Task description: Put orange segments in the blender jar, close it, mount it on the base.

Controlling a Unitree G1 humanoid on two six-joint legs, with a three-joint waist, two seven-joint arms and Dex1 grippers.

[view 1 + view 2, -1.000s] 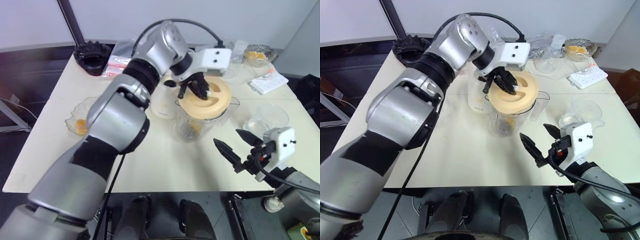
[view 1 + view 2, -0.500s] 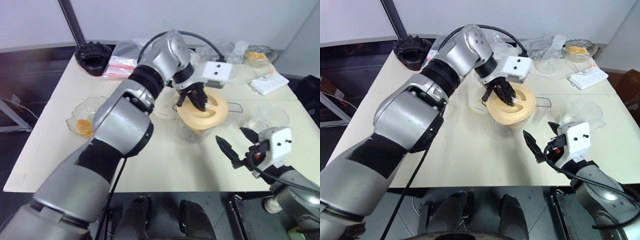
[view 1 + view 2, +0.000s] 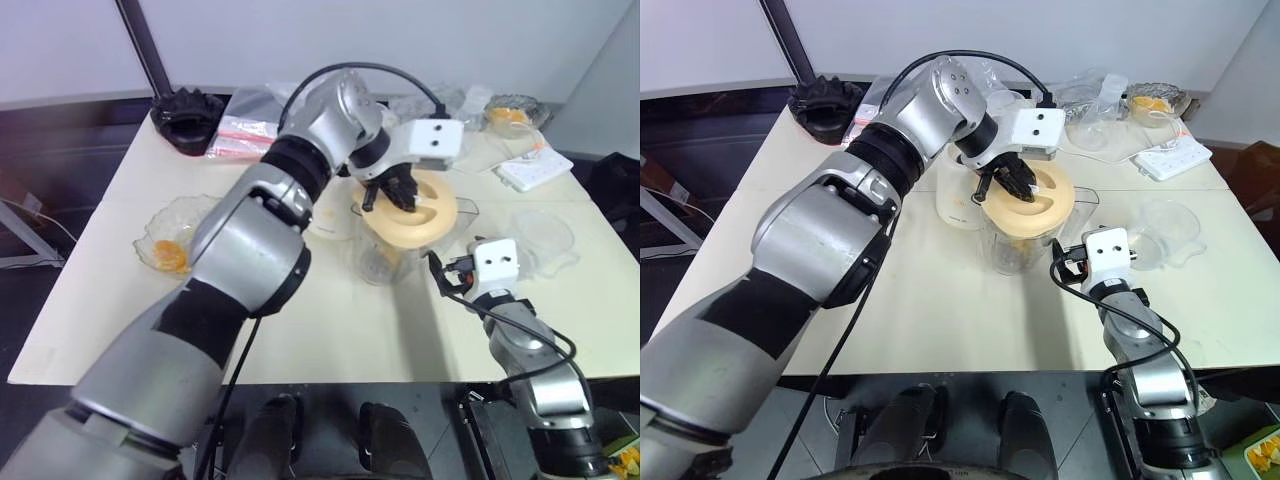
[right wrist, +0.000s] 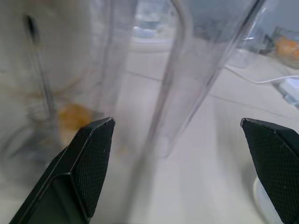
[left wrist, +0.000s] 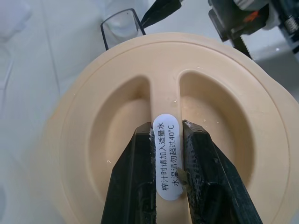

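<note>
Blender jar (image 3: 1015,245): upright mid-bench (image 3: 890,300), orange segments (image 4: 74,116) at its bottom, cream lid (image 5: 168,102) on its mouth. Left tool (image 5: 167,175): narrow, pinching the lid's centre ridge. Right tool (image 4: 180,163): spread wide, empty, level at the jar's handle (image 4: 182,74). Base (image 3: 958,200): just behind the jar. Glass bowl (image 3: 170,240): at the bench's left, holding more orange pieces.

The right gripper (image 3: 1072,262), black fingers spread wide, advances from the table's near edge to just beside the tall clear plastic blender jar (image 3: 1015,245), its handle now between them.
</note>
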